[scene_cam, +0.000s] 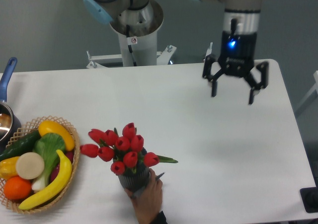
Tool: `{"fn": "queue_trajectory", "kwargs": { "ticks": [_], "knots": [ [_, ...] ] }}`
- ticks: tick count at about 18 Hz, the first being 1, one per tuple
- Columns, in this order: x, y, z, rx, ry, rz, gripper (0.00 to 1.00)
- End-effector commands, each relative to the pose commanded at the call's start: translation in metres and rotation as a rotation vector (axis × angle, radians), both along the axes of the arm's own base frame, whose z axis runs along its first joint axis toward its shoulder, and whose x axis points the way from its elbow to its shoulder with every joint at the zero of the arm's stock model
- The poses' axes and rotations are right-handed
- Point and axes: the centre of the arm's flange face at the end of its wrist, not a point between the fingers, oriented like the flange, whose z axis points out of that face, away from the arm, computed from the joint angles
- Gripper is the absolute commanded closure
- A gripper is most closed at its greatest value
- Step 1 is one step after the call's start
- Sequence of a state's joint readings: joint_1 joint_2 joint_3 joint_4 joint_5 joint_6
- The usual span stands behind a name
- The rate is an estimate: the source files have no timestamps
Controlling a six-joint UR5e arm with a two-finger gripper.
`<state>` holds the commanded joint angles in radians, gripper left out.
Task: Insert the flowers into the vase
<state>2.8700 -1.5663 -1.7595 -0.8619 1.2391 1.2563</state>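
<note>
Red flowers standing in the dark vase near the table's front edge; gripper spread wide, empty, near the back-right corner. Insertion seemingly done; only retreat left.

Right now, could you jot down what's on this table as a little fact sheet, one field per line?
flowers: red tulips standing in the vase
vase: dark grey, near the table's front edge, a person's hand touching it
gripper: open, empty, far off to the right of the flowers
basket: wicker, left, holding fruit and vegetables
pot: blue-handled, at the left edge
</note>
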Motion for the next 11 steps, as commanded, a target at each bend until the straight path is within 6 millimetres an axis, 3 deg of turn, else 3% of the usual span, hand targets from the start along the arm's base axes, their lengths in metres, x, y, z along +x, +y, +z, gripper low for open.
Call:
{"fn": "queue_trajectory", "kwargs": {
  "ticks": [5, 11],
  "knots": [
    [0.007, -0.043, 0.013, -0.126, -0.025, -0.034, 0.00],
    [0.000, -0.097, 0.023, -0.288, -0.027, -0.278, 0.00]
  ]
}}
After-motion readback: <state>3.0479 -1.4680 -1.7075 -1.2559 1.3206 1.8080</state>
